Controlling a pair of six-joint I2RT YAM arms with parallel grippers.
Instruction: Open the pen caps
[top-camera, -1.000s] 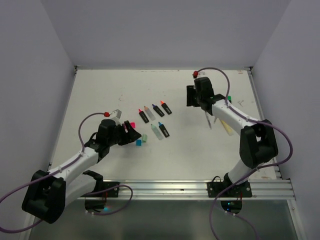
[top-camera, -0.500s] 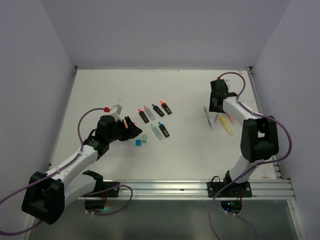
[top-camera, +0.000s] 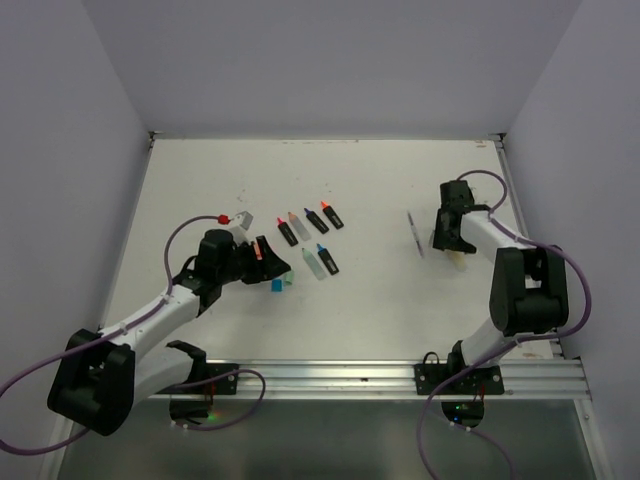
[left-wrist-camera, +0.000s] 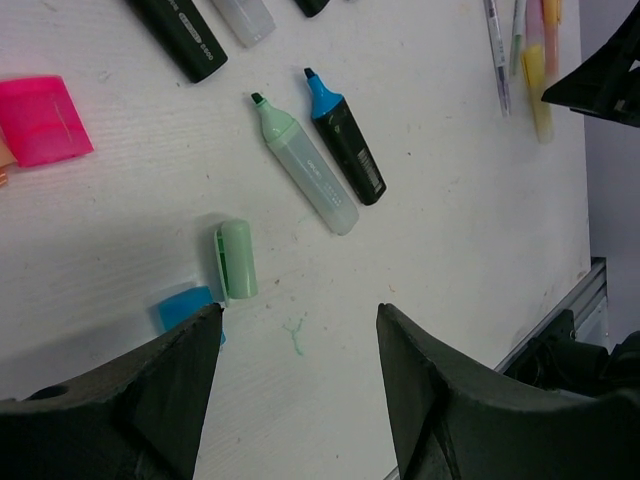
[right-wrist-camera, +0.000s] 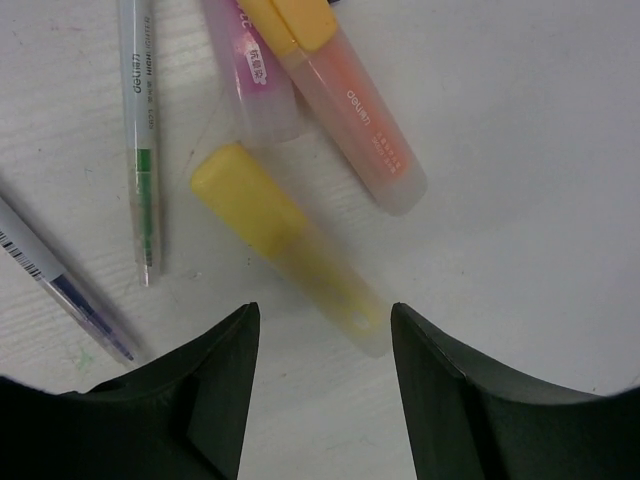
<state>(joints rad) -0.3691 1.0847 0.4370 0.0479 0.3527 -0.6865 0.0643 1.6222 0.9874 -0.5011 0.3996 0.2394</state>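
Around the middle of the bench (top-camera: 200, 180) lay a loose row of open highlighters. Nearest the left tool (left-wrist-camera: 297, 330) were a mint highlighter (left-wrist-camera: 303, 165) and a black highlighter (left-wrist-camera: 345, 140) with a blue tip, side by side and almost parallel. Their tips pointed to the upper left of the left wrist view.

Four caps lay loose on the bench, left of its middle and toward the near edge. The green cap (left-wrist-camera: 236, 260) lay flat with its long axis running almost straight up the wrist view. The blue cap (left-wrist-camera: 188, 308) lay just beside its lower end, half hidden by the tool's left finger. The pink and orange caps lay apart from them at the left border of that view.

The left tool hung over bare bench with its fingers spread wide, holding nothing. Neither finger touched the blue cap.

By the right edge of the bench, about halfway along it, two thin pens (right-wrist-camera: 140, 130) lay beside a pink highlighter (right-wrist-camera: 255, 80), an orange highlighter (right-wrist-camera: 345, 110) and a yellow highlighter (right-wrist-camera: 300, 265). The yellow cap (right-wrist-camera: 235, 185) was on its highlighter and pointed to the upper left of the right wrist view. The body ran back down toward the right tool (right-wrist-camera: 320, 320).

That tool was spread open and gripped nothing, and the highlighter's tail showed between its fingers.
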